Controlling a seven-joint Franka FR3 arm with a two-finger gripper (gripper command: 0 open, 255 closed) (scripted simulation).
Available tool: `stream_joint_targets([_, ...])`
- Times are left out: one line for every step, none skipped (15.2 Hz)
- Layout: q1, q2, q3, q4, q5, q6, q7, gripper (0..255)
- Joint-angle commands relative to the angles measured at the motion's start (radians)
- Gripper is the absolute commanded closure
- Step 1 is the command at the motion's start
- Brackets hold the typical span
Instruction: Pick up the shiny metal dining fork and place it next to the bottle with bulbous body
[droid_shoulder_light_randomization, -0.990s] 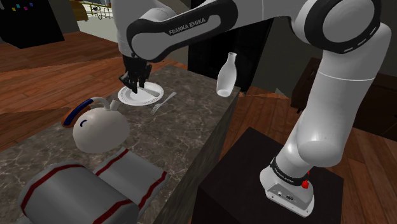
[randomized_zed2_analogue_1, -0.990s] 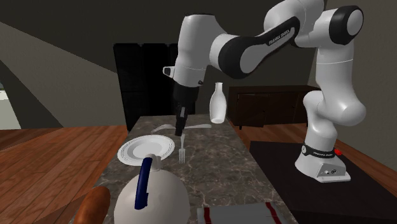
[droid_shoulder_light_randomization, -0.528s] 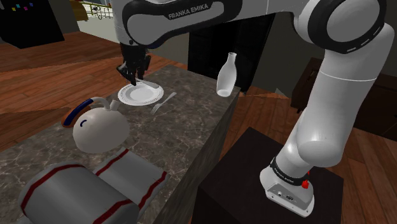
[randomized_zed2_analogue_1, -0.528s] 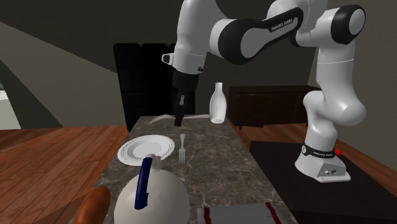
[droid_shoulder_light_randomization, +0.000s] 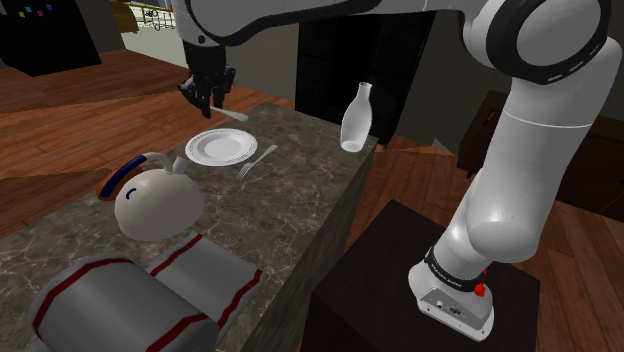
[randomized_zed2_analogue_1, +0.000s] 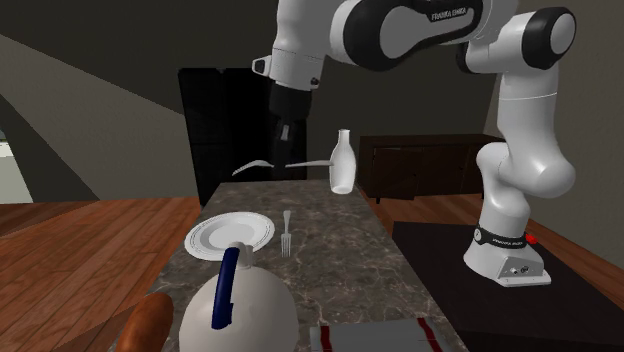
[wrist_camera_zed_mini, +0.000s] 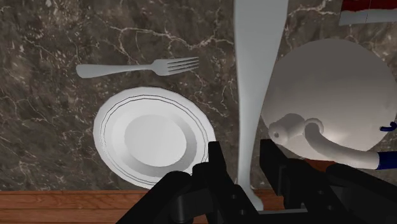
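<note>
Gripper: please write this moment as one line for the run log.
gripper: shut on long pale utensil, roughly level above counter | fork: flat on counter beside plate | bottle: upright on counter

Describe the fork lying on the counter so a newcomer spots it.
On the dark marbled counter, find the round white plate. The fork lies flat beside it, on the side nearer the white bottle. Unlike the long utensil clasped in the hand, it rests loose with tines visible.

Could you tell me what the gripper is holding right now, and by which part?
The gripper is shut on a long pale utensil, clasped at its narrow middle. It is not the fork, which lies beside the plate.
</note>
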Motion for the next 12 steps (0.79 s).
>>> stream_joint_targets([0.001,-0.002,0.001,0.022,0.002,-0.024,-0.003,255])
stream_joint_targets([0.002,-0.001,0.001,0.037,0.002,-0.038,-0.006,255])
stream_joint_targets([0.003,0.0,0.002,0.051,0.003,-0.051,-0.008,255])
stream_joint_targets([0.004,0.001,0.002,0.066,0.003,-0.065,-0.01,255])
stream_joint_targets([0.005,0.003,0.003,0.082,0.003,-0.079,-0.012,255])
stream_joint_targets([0.006,0.004,0.003,0.097,0.004,-0.093,-0.013,255])
stream_joint_targets([0.007,0.006,0.003,0.114,0.003,-0.107,-0.015,255])
stream_joint_targets([0.008,0.009,0.004,0.13,0.003,-0.121,-0.017,255])
stream_joint_targets([0.009,0.012,0.004,0.147,0.003,-0.135,-0.019,255])
stream_joint_targets([0.01,0.015,0.005,0.165,0.002,-0.15,-0.021,255])
stream_joint_targets([0.012,0.018,0.005,0.183,0.002,-0.165,-0.022,255])
stream_joint_targets([0.013,0.022,0.006,0.201,0.001,-0.179,-0.024,255])
